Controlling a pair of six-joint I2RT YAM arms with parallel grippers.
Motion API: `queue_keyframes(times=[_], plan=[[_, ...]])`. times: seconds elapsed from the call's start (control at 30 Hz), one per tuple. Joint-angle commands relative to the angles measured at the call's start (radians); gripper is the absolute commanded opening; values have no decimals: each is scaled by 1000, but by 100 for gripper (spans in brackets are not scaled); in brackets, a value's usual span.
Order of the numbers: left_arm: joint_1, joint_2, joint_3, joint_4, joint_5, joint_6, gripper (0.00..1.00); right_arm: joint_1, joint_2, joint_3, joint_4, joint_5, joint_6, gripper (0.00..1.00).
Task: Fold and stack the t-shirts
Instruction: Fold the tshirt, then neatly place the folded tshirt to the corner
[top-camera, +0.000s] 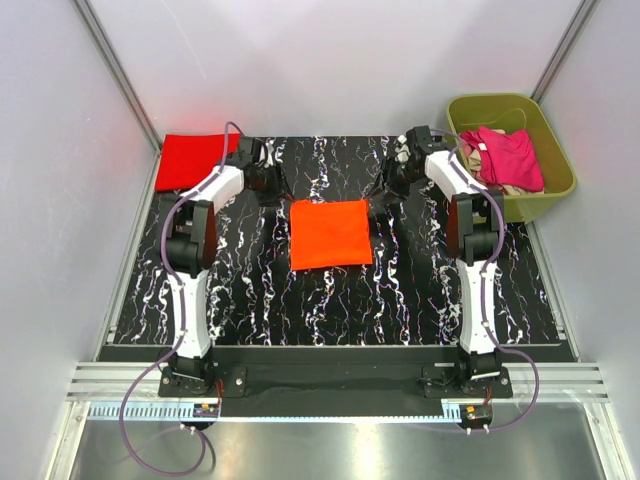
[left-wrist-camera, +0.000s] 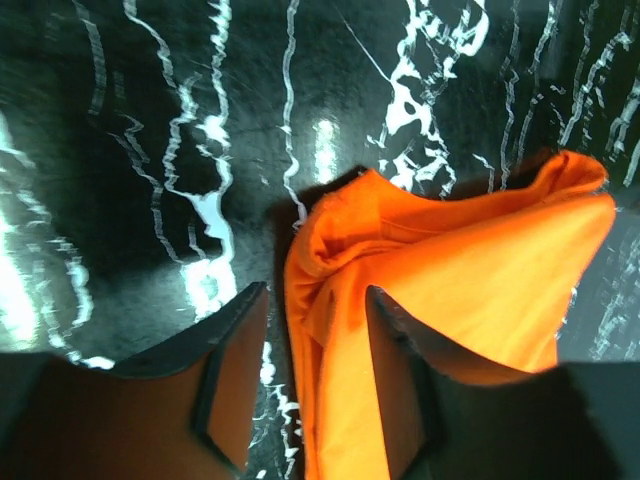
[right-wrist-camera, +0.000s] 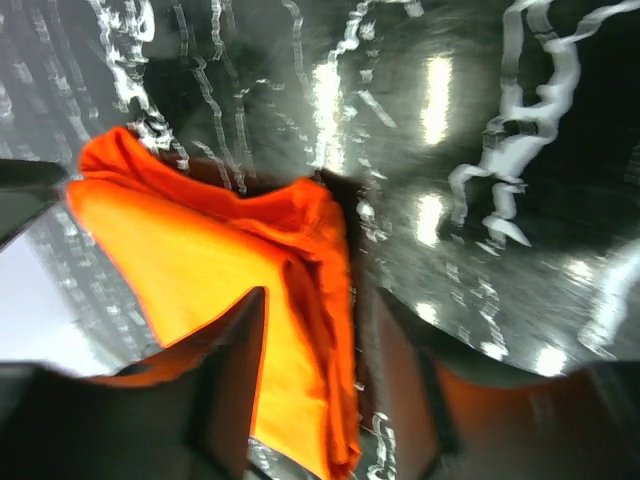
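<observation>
Top view: the orange shirt (top-camera: 329, 233) is laid folded square on the table (top-camera: 420, 290). Left wrist: the left gripper (left-wrist-camera: 315, 300) is seen half open astride its corner, nothing pinched. Right wrist: the right gripper (right-wrist-camera: 312, 300) likewise, presumably so the fold settles flat

The left gripper (left-wrist-camera: 315, 300) hung over a black table (left-wrist-camera: 150, 150) veined with white, its two dark fingers (left-wrist-camera: 235, 380) standing apart. A folded corner of the bright orange t-shirt (left-wrist-camera: 470, 270) lay between them, its bunched edge running down the gap, the cloth spreading to the right.
</observation>
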Motion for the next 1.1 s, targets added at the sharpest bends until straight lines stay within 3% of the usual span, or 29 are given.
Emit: queue_keyframes(times=[0.0,0.13,0.27,0.37,0.57,0.73,0.87,1.07], plan=[[8,-133,32,-39,-87,31,55,-3,-30,97,-176,132,-104,57],[8,-290,-132,-50,-100,16,68,6,-177,18,-232,267,-153,62],[12,-483,-356,-48,-106,-33,70,72,-349,-155,-209,333,-171,64],[27,-677,-529,-49,-95,-88,71,189,-496,-304,-156,435,-207,68],[80,-862,-772,-49,-31,-217,73,491,-765,-629,85,628,-381,78],[142,-963,-876,-48,-6,-297,77,719,-884,-881,321,720,-749,94],[222,-1018,-903,-47,35,-366,78,818,-898,-1034,508,729,-961,88],[261,-1026,-938,-47,96,-455,82,869,-826,-1087,669,688,-1204,77]])
